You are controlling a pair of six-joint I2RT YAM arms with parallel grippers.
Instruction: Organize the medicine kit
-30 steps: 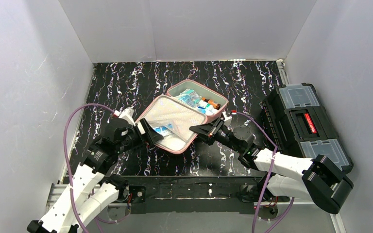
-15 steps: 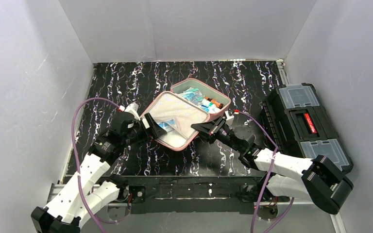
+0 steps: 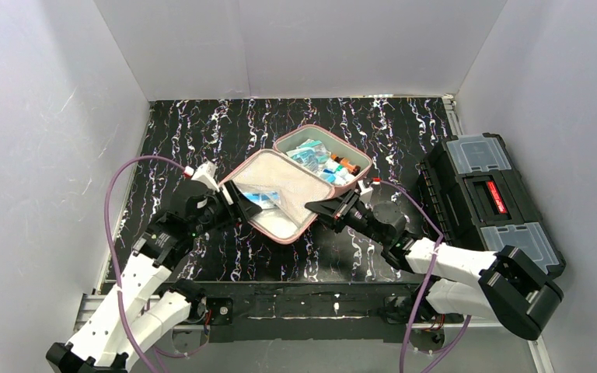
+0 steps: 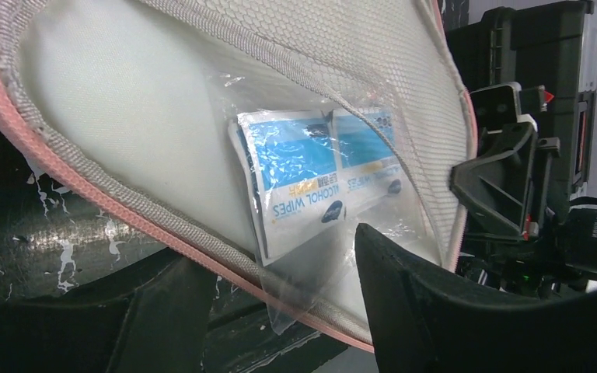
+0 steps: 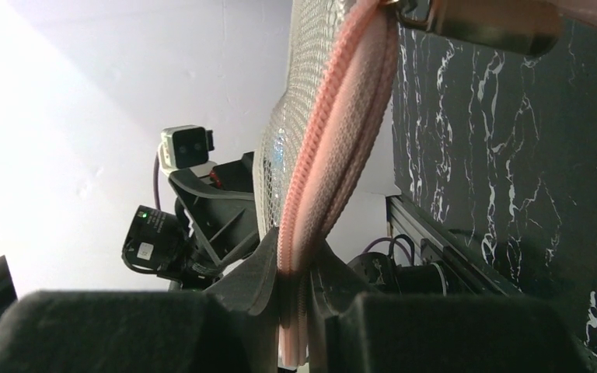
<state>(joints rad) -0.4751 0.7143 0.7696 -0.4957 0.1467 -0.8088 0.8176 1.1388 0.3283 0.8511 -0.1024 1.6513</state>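
I am watching the medicine kit (image 3: pixel 322 138) lying open in the middle of the tabletop (image 3: pixel 186 132), its tray packed with small bottles and packets; its lid (image 3: pixel 278 172) is slanting up toward me; my right claw (image 5: pixel 295 268) is pinching the lid's pink zipper edge; my left claw (image 4: pixel 272 256) is hanging spread at the lid's near left rim, a corner of a clear bag (image 4: pixel 404 210) lying between its fingers; a blue packet of alcohol wipes (image 4: pixel 311 183) is resting in that bag against the pale lining; a black toolbox (image 3: pixel 490 198) is sitting well apart on the right.
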